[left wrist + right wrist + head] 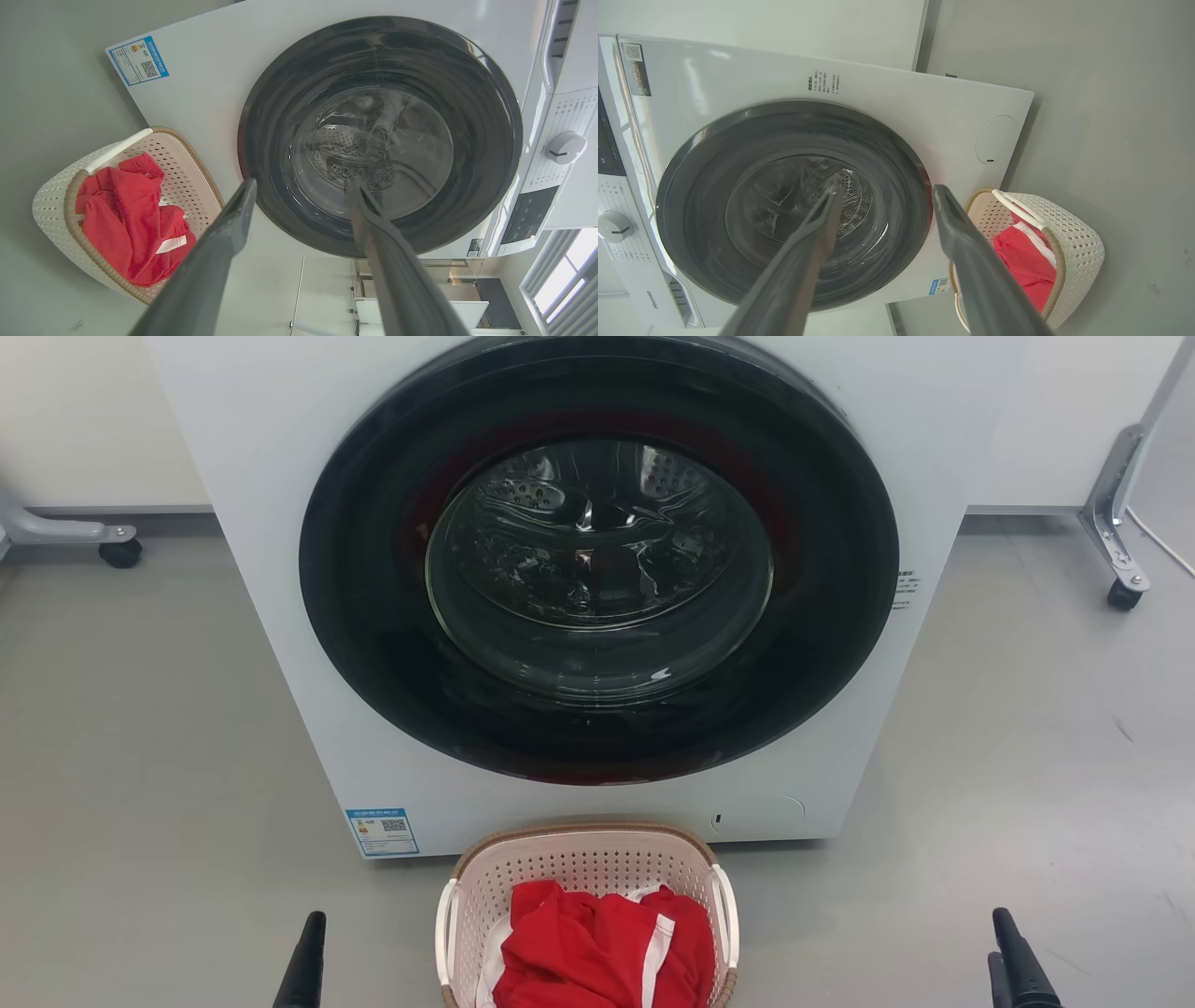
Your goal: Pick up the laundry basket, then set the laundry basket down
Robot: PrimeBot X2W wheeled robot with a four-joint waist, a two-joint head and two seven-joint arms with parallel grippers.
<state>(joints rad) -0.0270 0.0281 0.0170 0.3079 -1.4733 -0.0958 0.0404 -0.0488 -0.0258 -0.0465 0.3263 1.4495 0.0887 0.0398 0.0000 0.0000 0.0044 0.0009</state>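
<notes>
At the bottom of each wrist view, the left hand (302, 183) and the right hand (886, 188) are each spread wide open. Between the two hands and apart from both, the laundry basket (579, 868) sits upright on the grey floor (140, 756), holding a crumpled red garment (597, 952) with white trim. Just behind it stands a white washing machine (252, 439) with a round dark door (597, 733).

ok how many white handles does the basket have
2. One white handle runs along the left side of the laundry basket, the other along its right side. None seems hidden.
</notes>
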